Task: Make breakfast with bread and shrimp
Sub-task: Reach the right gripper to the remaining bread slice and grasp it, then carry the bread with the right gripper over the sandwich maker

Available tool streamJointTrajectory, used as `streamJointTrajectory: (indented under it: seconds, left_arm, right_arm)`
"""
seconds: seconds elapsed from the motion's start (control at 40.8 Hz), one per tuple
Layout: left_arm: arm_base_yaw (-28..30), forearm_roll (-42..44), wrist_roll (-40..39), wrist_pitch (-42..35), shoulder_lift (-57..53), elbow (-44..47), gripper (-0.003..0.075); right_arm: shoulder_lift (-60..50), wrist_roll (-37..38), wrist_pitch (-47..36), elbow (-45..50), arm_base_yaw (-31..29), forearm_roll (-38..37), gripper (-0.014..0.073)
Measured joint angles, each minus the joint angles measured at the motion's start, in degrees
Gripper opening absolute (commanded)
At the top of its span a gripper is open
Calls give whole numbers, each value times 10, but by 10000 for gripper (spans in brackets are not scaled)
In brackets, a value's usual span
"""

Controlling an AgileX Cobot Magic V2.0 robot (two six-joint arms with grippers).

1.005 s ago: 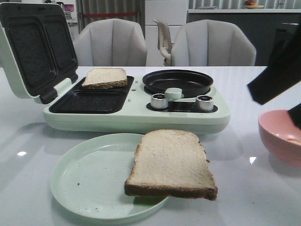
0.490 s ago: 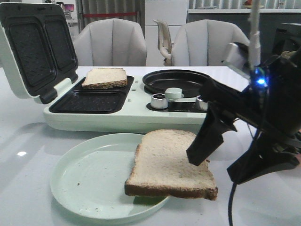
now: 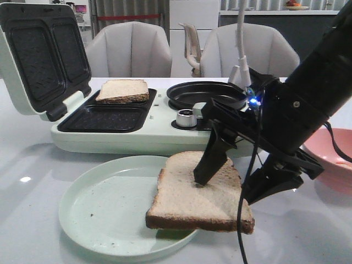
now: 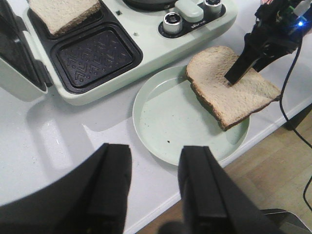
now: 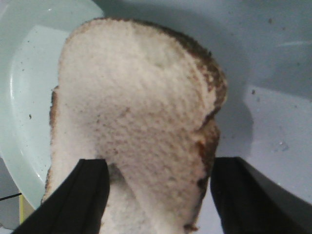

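Right gripper (image 3: 228,187), jaws apart, straddles near bread slice (image 3: 199,192): pale beige crumb, dark brown crust, overhanging plate (image 3: 104,212). Left gripper (image 4: 156,178) also parted.

surfaces around my pincers: mostly gloss, with rough bread

the slice of bread (image 3: 199,192) under my right gripper (image 3: 228,186) looks porous and matt, with a coarse dark crust; the second slice (image 3: 123,89) in the sandwich maker (image 3: 148,129) has the same dry crumb. my right fingers (image 5: 87,195) are matt black, plastic by the look, and my left gripper (image 4: 156,187) shows the same dull black. the plate (image 3: 104,212) is smooth pale green with a soft sheen. the maker's shell is satin mint plastic, its plates dark, matt and embossed, its knobs (image 3: 186,117) shiny metal. the table (image 3: 33,181) is white and glossy, mirroring lights. the pink bowl (image 3: 333,151) looks smooth.
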Motion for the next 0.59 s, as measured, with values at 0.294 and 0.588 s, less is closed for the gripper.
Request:
streamJointTrajectory:
  seconds: [0.294, 0.588]
  left_arm:
    - [0, 4, 0, 0, 0, 0, 311]
    - [0, 6, 0, 0, 0, 0, 311]
  right_arm:
    - [1, -5, 12, -4, 0, 7, 178]
    - [-95, -20, 36, -4, 0, 1, 59]
